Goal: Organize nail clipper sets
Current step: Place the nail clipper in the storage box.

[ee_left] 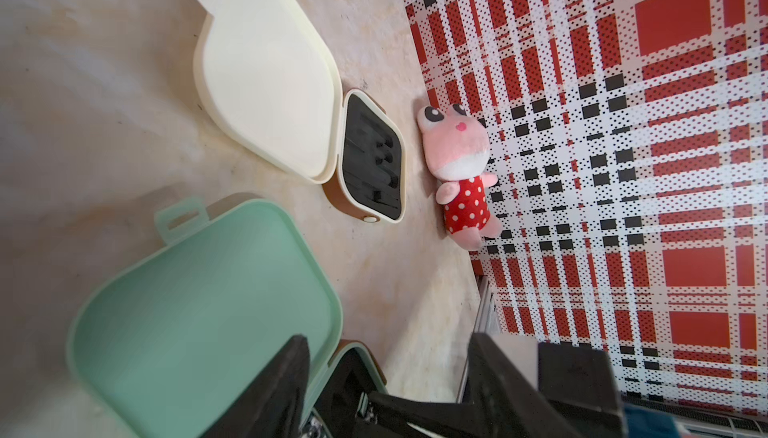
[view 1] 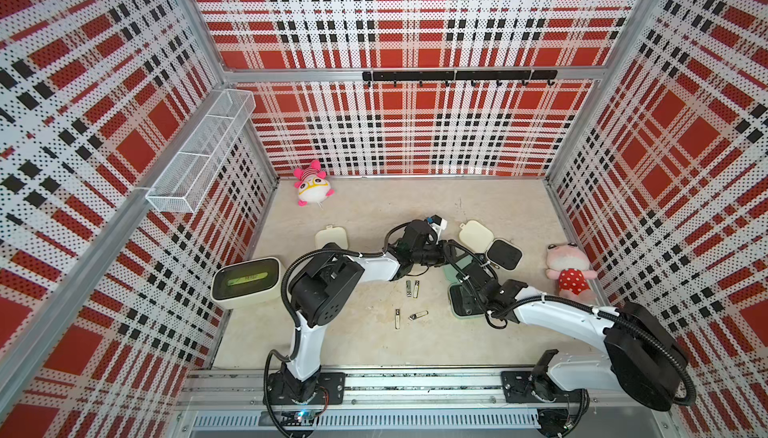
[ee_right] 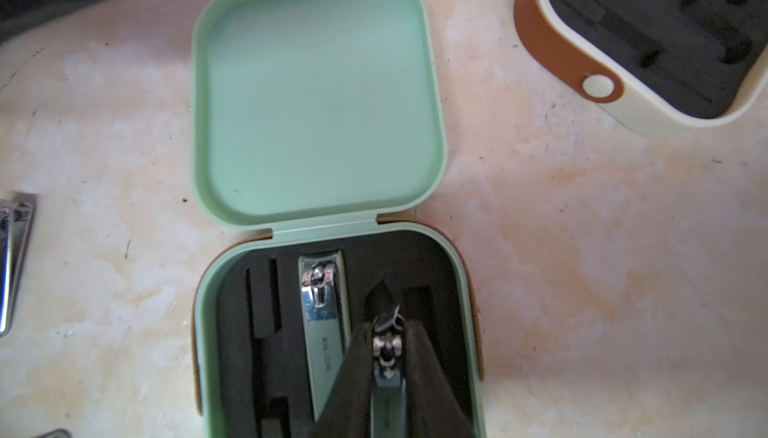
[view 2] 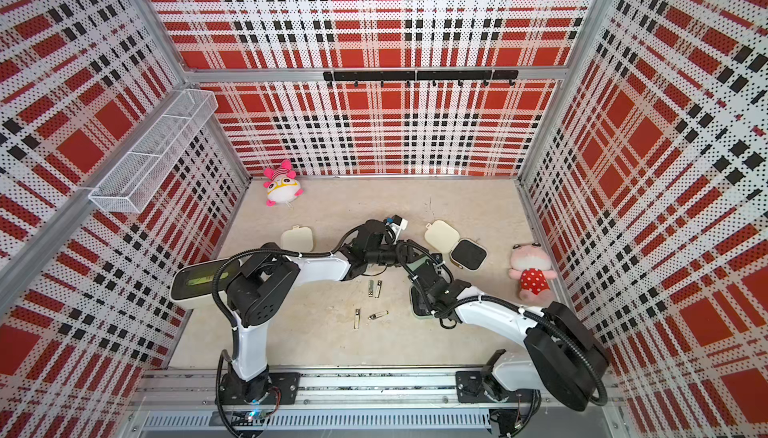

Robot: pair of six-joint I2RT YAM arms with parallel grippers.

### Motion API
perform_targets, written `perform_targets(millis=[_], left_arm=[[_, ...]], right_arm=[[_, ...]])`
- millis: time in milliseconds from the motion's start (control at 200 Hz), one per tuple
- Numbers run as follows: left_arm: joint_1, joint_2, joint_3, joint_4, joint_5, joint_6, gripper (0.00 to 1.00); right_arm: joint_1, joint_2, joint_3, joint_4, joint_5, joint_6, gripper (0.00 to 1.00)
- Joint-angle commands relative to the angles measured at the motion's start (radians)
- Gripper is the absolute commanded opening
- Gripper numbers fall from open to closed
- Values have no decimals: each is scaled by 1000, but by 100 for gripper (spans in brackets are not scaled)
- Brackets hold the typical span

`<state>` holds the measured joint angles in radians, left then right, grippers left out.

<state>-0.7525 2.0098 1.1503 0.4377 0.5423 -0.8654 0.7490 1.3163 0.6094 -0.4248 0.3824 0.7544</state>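
The mint green case lies open on the table, with one silver clipper seated in its black tray. My right gripper is shut on a smaller clipper just above the tray's right-hand slot. My left gripper hovers open near the tab end of the mint lid, holding nothing. In both top views the two arms meet over this case. An open cream case with an empty black tray lies behind it. A shut cream case is at the left. Several loose clippers lie mid-table.
A larger cream box with a green-tinted top stands at the left wall. A pink plush lies by the right wall, another plush at the back left. A wire basket and a hook rail hang on the walls.
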Motion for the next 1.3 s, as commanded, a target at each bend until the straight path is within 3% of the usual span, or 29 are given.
perform_targets(millis=[0,1298], left_arm=[[-1,24,11,40,3,-1,65],[28,54,-32,66,3,-12,64]], right_arm=[[-9,2,-2,7,14,11,16],[-31,97,-13,70,-61,-35,19]])
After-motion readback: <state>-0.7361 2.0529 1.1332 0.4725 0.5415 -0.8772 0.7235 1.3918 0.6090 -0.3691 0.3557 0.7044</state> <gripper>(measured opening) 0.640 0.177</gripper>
